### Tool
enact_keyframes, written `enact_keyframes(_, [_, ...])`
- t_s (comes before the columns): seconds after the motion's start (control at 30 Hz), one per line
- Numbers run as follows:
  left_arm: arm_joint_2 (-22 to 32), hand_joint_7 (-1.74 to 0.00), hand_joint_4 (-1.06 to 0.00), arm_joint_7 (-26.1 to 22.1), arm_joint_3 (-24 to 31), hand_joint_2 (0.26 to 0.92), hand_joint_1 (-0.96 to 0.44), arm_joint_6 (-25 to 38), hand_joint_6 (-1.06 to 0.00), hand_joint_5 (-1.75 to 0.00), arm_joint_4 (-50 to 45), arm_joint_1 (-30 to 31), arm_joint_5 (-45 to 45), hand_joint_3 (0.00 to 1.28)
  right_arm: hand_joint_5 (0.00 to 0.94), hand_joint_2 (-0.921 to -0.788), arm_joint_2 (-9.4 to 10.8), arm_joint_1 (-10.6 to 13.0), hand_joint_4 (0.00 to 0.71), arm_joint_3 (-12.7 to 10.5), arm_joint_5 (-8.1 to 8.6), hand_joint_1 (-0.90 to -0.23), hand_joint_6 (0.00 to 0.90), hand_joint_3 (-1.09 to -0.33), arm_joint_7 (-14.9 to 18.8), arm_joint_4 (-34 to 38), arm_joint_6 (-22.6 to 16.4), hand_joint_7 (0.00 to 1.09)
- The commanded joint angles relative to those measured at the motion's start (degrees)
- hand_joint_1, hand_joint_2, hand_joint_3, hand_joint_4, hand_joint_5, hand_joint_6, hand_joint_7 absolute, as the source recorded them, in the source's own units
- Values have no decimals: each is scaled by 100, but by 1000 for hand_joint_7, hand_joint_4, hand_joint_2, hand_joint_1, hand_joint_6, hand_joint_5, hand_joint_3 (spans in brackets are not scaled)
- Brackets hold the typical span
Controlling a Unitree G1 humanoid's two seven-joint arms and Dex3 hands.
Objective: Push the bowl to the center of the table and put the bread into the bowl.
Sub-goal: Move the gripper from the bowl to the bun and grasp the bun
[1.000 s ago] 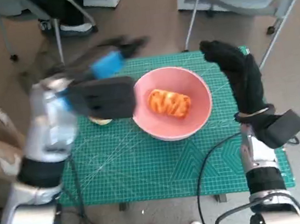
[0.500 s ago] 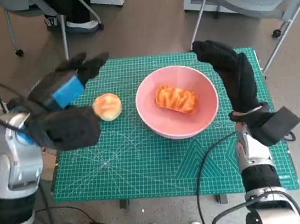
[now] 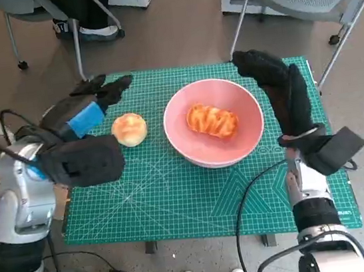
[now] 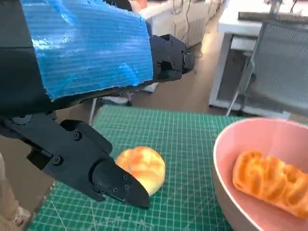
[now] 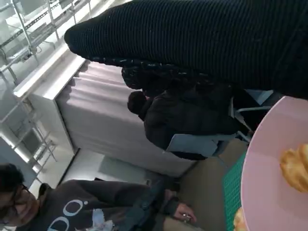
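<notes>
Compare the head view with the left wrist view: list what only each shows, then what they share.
Only the head view shows the right hand beside the bowl's rim, both forearms and the whole green mat.

Only the left wrist view shows a desk beyond the table.

Both show the left hand holding nothing, the round bun outside the pink bowl, and the striped bread inside it.
</notes>
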Motion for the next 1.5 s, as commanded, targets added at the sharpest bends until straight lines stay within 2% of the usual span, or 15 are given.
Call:
enact_keyframes(0.03, [-99, 0, 1, 114, -242, 662, -234, 32, -91, 1, 429, -311, 185, 0, 0, -921, -6, 50, 152, -40, 64, -648, 1, -865, 101, 73, 55, 450])
enact_keyframes(0.3, [-384, 0, 1, 346, -745, 661, -299, -32, -88, 1, 1566, -942, 559, 1, 0, -921, -48, 71, 152, -72, 77, -654, 2, -864, 157, 86, 46, 454])
enact_keyframes(0.57, [-895, 0, 1, 592, -1316, 662, -339, -36, -87, 1, 3295, -1881, 916, 1, 0, -921, -87, 95, 151, -115, 45, -652, 0, -864, 158, 101, 16, 456])
enact_keyframes(0.9, [-1472, 0, 1, 837, -1792, 658, -378, -93, -70, 1, 5202, -2758, 1101, 8, 0, -921, -118, 166, 151, -131, 29, -651, -1, -864, 138, 4, 7, 456])
enact_keyframes(1.17, [-1770, 0, 1, 967, -2062, 658, -383, -169, -67, 1, 6250, -3195, 1117, 6, 0, -921, -165, 202, 150, -136, -2, -651, -1, -866, 93, -26, 11, 455])
enact_keyframes(1.5, [-1920, 0, 1, 1007, -2285, 659, -385, -256, -67, 1, 6859, -3377, 1096, 5, 0, -921, -185, 233, 150, -150, -52, -652, -1, -867, 11, -62, 11, 454])
